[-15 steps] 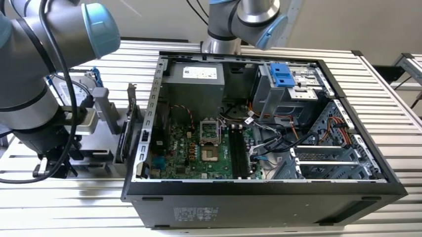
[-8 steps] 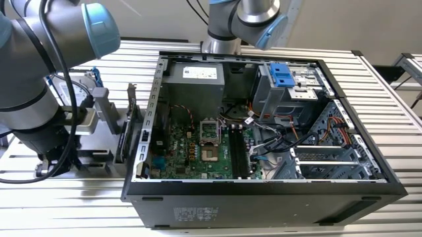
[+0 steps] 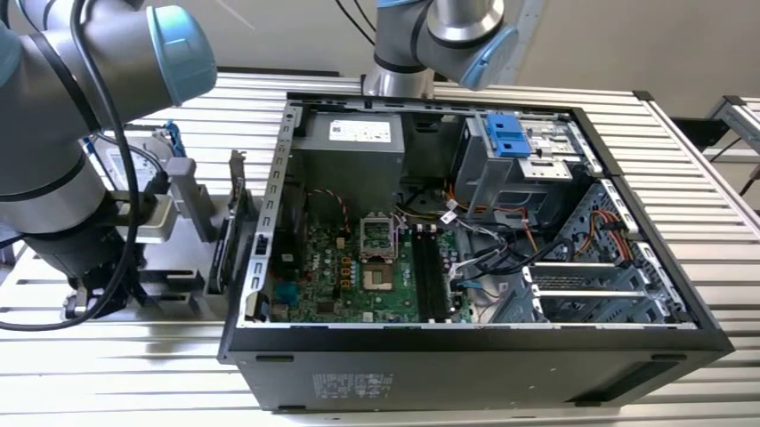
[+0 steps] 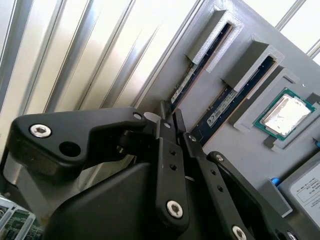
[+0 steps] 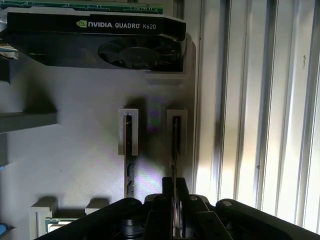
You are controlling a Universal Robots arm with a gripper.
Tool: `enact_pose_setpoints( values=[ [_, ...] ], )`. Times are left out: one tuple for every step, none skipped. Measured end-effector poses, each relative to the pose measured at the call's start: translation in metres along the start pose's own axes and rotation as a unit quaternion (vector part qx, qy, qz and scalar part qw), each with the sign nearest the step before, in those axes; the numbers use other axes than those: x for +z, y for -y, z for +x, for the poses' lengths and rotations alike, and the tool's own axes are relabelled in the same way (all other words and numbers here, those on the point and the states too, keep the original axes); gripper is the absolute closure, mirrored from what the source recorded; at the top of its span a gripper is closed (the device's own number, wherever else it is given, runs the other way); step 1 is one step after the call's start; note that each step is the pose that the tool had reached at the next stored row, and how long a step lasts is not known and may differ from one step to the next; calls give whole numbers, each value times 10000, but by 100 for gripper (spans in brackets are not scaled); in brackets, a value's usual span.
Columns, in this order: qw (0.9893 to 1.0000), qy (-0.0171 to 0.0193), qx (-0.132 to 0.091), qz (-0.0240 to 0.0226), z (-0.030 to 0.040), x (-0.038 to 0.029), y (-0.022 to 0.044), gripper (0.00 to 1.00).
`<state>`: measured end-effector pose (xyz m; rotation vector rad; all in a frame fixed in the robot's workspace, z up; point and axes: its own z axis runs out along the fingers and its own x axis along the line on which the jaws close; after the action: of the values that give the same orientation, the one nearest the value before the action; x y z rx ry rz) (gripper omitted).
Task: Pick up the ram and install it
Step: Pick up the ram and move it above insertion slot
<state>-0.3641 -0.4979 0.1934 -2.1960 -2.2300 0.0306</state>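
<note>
Grey plastic is forming the parts holder point(image 5: 75, 160) in which the ram point(image 5: 175, 145) is standing on edge, seated in one of two raised slots. In both wrist views the black gripper point(image 5: 174, 186) is reaching down over this stick. Its fingers are lying close against the two flat faces and appear to be pinching the thin board between them. In the second wrist view the gripper point(image 4: 170, 114) is meeting the ram point(image 4: 187, 80) at the end of its slot, with the stick running away from the fingertips. A second memory stick point(image 4: 227, 102) is sitting in the neighbouring slot just beside it, parallel and apart. A square silver processor chip point(image 4: 285, 112) is resting in its own recess on the far side of that second stick. In the first wrist view a graphics card point(image 5: 100, 35) with a round fan is lying across the holder, beyond the slots.

In the exterior view the working arm point(image 3: 71, 178) is bending down at nine o'clock, over the holder point(image 3: 190, 209). The holder is standing at nine o'clock from the open computer case point(image 3: 475, 356). The green motherboard point(image 3: 356, 267) is lying inside the case, with long dark memory slots point(image 3: 428, 267) at three o'clock from the processor socket. Another arm point(image 3: 440, 36) is rising at twelve o'clock. Everything is resting on a ribbed metal table point(image 3: 119, 374).
</note>
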Motion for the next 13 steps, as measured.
enact_pose_setpoints(
  values=[
    [10000,-2,0,0,0,0,0,100],
    [10000,-2,0,0,0,0,0,100],
    [10000,-2,0,0,0,0,0,100],
    [10000,-2,0,0,0,0,0,100],
    [10000,-2,0,0,0,0,0,100],
    [10000,-3,0,0,0,0,0,100],
    [10000,-3,0,0,0,0,0,100],
    [10000,-3,0,0,0,0,0,100],
    [10000,-4,0,0,0,0,0,100],
    [10000,-4,0,0,0,0,0,100],
    [10000,-4,0,0,0,0,0,100],
    [10000,-4,0,0,0,0,0,100],
    [10000,-4,0,0,0,0,0,100]
  ],
)
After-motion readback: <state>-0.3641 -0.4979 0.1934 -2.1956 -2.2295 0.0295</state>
